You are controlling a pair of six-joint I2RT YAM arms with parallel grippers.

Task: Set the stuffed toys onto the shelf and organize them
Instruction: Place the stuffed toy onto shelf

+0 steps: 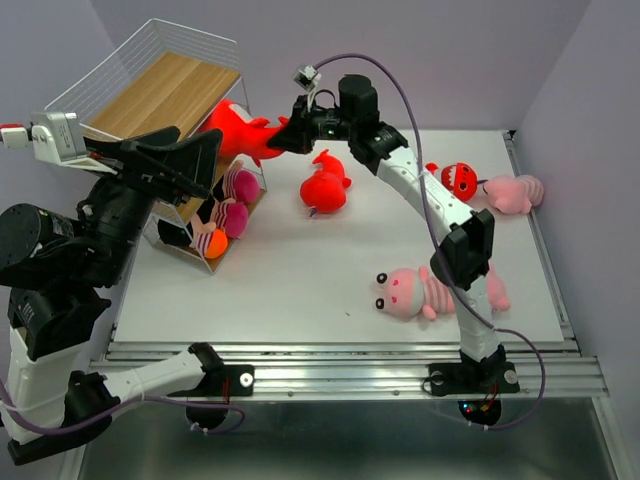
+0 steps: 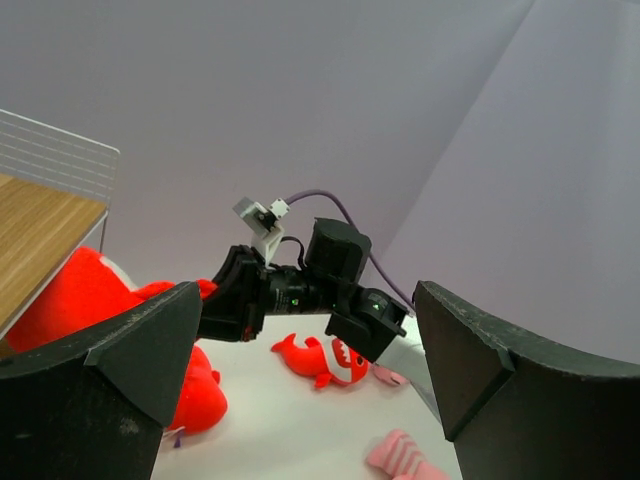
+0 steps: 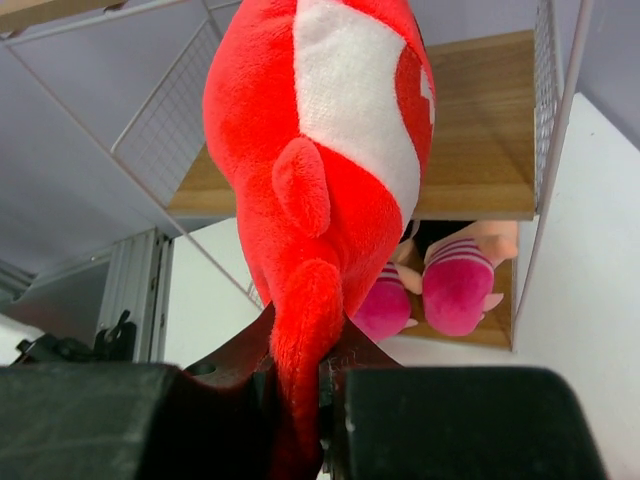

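At shelf [image 1: 160,90] mid tier, back left of table [image 1: 300,290]: right gripper [image 1: 290,135] pinched narrow on tail of big red plush [image 1: 235,128]. Plush body sits at the tier opening, can't tell if it rests on the board. Plush = bright red, white patch, small side fin.
Shelf = white wire mesh, light wood boards, slanted. Lower tier holds pink-striped toys [image 1: 235,200] bunched at front edge; toy w/ orange bit [image 1: 212,240] lowest.
Loose on table: red fish [image 1: 325,185] near centre, small red toothy toy [image 1: 458,180] + pink toy [image 1: 515,193] far right, pink striped animal [image 1: 430,292] near front by right arm.
Left gripper [image 1: 180,165] jaws wide apart, holding nothing, hovering just in front of shelf.
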